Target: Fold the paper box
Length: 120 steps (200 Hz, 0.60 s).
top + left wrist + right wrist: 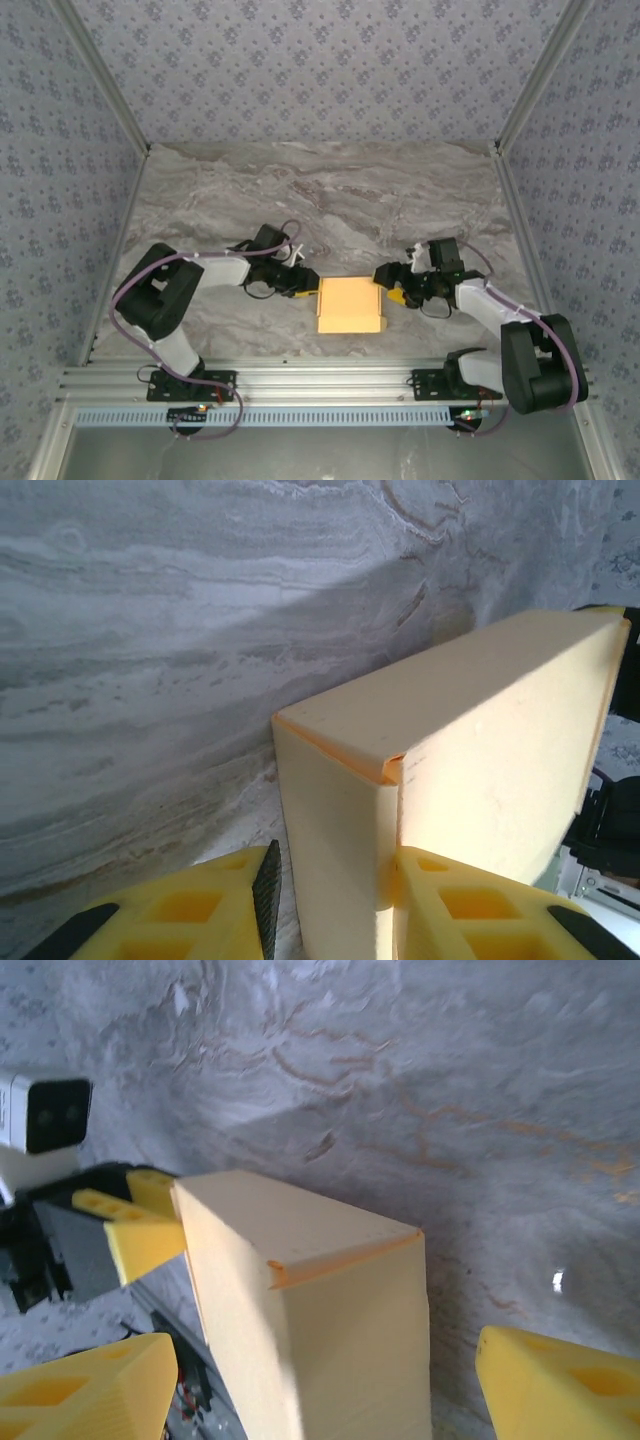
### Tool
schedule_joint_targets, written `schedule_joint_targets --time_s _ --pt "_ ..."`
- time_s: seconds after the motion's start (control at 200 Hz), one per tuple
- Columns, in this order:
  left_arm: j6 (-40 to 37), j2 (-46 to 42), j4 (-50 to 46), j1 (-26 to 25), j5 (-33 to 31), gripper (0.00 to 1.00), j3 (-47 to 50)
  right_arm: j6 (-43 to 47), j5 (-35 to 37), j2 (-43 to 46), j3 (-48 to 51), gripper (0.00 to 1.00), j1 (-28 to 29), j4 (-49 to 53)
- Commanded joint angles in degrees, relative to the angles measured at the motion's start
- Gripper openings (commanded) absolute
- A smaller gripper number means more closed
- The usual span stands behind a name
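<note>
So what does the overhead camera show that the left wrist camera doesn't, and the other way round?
Overhead: the left arm and right arm whole, and the left hand and right hand at opposite ends of the paper box. Left wrist: close up, the box's end between yellow fingers, its corner seam slightly gaping. Both: the box lying on the marble table.
</note>
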<state>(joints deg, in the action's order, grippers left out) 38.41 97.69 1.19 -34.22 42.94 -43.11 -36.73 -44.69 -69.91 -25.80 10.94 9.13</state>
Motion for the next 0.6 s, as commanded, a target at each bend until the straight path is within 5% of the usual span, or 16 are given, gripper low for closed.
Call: schedule_joint_targets --time_s 0.0,0.415,0.595 --pt "-1.2 2.7 -2.7 0.3 -4.7 0.34 1.7 1.7 -4.5 -0.6 0.1 0.82 0.3 0.7" --pt "0.3 4.7 -0.9 1.3 -4.7 0.33 3.0 -7.7 -1.5 -4.5 2.1 0.81 5.2 -8.6" --pt "1.7 4.5 1.7 2.4 -3.0 0.35 4.4 -15.1 -2.7 -5.0 4.9 0.66 6.5 -17.6"
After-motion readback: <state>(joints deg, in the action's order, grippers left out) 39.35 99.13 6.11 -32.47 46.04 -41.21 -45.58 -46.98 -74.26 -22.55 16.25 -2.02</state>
